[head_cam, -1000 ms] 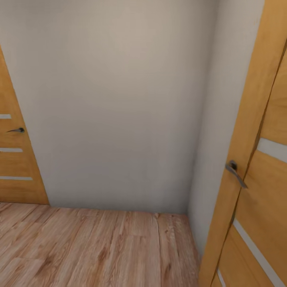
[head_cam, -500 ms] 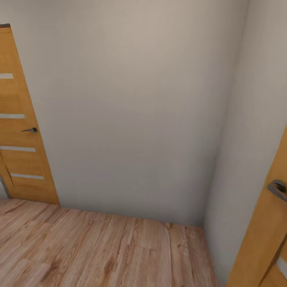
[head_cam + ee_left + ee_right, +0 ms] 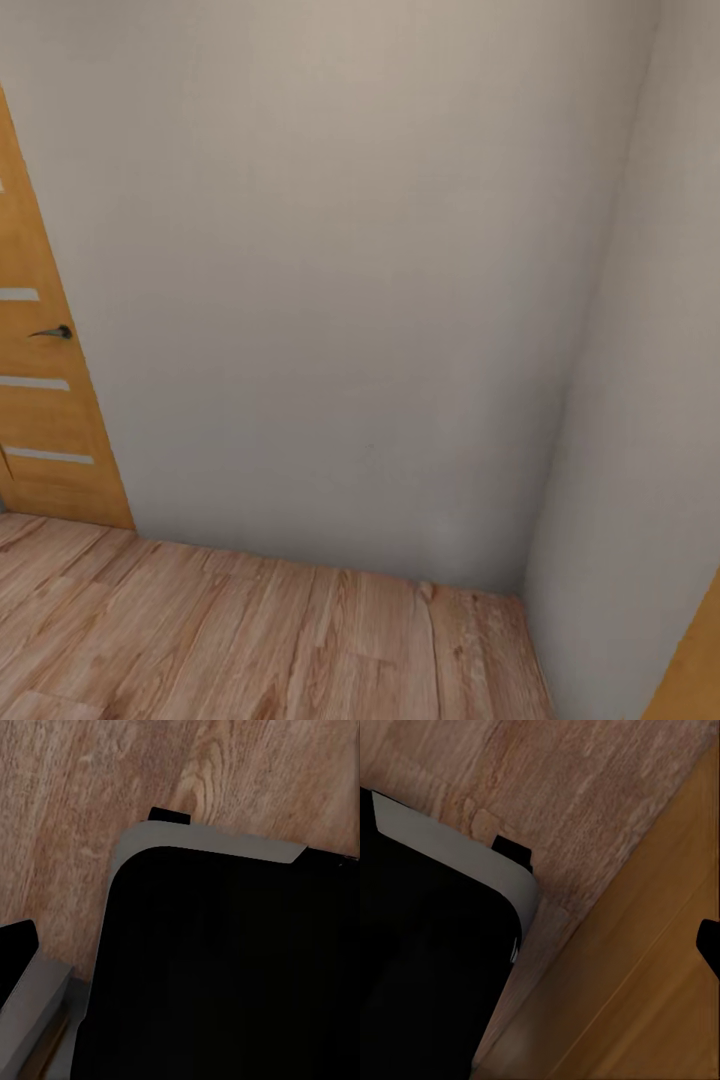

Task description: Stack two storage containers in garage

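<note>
The head view looks into the corner of a small bare room where a plain off-white wall (image 3: 340, 290) meets a second wall (image 3: 650, 420) of the same colour at the right. A light wood plank floor (image 3: 250, 640) runs along the bottom of the view, its boards angled toward the corner. At the left edge stands an orange-brown wooden door (image 3: 40, 420) with three pale horizontal strips set into it and a dark lever handle (image 3: 52, 332) near its right side. A sliver of another orange-brown wooden panel (image 3: 697, 668) cuts into the lower right corner. In the left wrist view, a large black body with a grey rim (image 3: 217, 960), seemingly part of the robot's own base, sits above the wood planks (image 3: 82, 802), with a small black tab just past the rim. In the right wrist view, a similar black, grey-edged body (image 3: 427, 967) lies over the wood floor (image 3: 577, 787), beside an orange-brown wooden surface (image 3: 652, 990); a small dark shape (image 3: 709, 945) pokes in at that picture's edge, too little of it visible to identify. Whether either arm's tool is released or clenched cannot be told from these pictures. The two storage containers cannot be located from these views, so their position is unknown here.
</note>
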`<state>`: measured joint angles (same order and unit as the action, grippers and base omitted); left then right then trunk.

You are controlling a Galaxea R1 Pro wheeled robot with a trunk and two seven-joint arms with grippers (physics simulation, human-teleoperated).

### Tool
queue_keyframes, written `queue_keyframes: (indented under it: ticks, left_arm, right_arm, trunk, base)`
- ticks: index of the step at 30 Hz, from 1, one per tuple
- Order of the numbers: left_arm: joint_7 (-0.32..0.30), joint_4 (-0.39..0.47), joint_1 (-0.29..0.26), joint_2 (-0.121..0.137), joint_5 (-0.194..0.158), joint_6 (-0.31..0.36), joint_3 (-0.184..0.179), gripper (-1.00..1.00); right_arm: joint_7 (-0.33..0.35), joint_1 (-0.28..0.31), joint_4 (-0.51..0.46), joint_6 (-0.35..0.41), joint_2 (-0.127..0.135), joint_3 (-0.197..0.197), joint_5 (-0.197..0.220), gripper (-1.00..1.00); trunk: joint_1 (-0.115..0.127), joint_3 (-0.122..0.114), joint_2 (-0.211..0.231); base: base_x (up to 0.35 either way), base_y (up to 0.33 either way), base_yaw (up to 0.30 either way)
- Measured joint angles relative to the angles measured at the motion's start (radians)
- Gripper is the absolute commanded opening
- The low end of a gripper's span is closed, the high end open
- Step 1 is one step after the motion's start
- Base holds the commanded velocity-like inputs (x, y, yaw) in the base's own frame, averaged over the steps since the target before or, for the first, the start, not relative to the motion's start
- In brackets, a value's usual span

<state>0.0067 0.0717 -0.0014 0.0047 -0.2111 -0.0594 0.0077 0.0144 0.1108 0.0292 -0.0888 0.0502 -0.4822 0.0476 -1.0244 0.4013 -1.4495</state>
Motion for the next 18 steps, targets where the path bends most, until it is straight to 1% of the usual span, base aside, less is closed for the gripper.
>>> queue_keyframes:
  ticks: [5, 18]
  left_arm:
    - [0.000, 0.000, 0.000, 0.000, 0.000, 0.000, 0.000, 1.00]
    - [0.000, 0.000, 0.000, 0.000, 0.000, 0.000, 0.000, 1.00]
  right_arm:
    - [0.000, 0.000, 0.000, -0.001, 0.001, 0.003, 0.004, 1.00]
    - [0.001, 0.000, 0.000, -0.002, 0.001, 0.002, -0.004, 1.00]
  trunk:
    - [0.000, 0.000, 0.000]
    - [0.000, 0.000, 0.000]
  base:
    - [0.321, 0.000, 0.190]
    - [0.316, 0.000, 0.268]
